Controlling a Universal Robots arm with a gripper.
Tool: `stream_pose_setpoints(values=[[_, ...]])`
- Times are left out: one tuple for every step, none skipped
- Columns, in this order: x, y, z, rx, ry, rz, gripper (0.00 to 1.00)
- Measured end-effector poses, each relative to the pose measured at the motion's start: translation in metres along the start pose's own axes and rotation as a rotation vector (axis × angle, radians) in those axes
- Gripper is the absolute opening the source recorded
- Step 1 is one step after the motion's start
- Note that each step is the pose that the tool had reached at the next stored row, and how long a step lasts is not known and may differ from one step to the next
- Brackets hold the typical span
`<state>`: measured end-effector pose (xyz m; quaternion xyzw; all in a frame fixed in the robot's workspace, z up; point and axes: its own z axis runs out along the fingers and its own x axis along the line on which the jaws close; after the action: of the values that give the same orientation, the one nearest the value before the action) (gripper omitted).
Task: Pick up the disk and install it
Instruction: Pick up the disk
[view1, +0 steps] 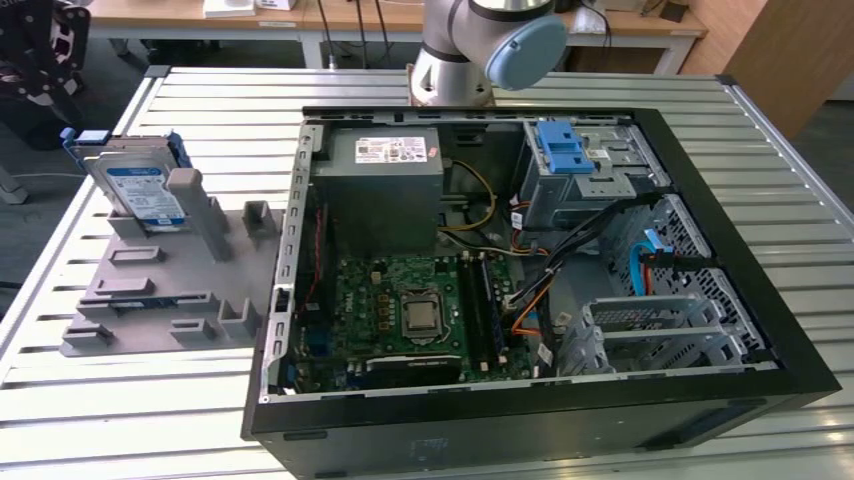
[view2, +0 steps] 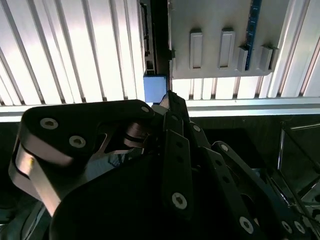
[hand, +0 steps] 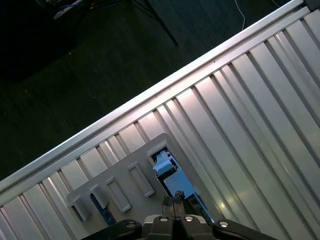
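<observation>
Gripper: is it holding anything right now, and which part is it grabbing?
No, nothing is held. The disk stands upright in the grey holder beside the computer case, and the gripper hangs above it without touching it.

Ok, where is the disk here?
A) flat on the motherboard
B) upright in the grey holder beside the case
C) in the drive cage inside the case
B: the disk stands upright in the grey holder, on the exterior view's left of the open computer case.
</observation>
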<state>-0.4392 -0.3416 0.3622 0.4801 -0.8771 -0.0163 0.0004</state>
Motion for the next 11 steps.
stream_pose_setpoints(values=[[0.0, 0.0, 0.0001, 0.0, 0.0002, -0.009, 0.11], [0.0, 0.0, 0.0002, 0.0, 0.0004, -0.02, 0.11], [0.0, 0.0, 0.0002, 0.0001, 0.0007, -0.031, 0.11], [0.0, 0.0, 0.0004, 0.0003, 0.0007, -0.042, 0.11], [0.0, 0.0, 0.0004, 0.0005, 0.0008, -0.053, 0.11], [0.0, 0.0, 0.0005, 0.0008, 0.0008, -0.064, 0.11], [0.0, 0.0, 0.0007, 0.0009, 0.001, -0.076, 0.11], [0.0, 0.0, 0.0009, 0.0009, 0.0012, -0.091, 0.11], [0.0, 0.0, 0.0011, 0.0009, 0.0015, -0.109, 0.11], [0.0, 0.0, 0.0012, 0.0008, 0.0019, -0.126, 0.11], [0.0, 0.0, 0.0014, 0.0009, 0.0023, -0.143, 0.11]])
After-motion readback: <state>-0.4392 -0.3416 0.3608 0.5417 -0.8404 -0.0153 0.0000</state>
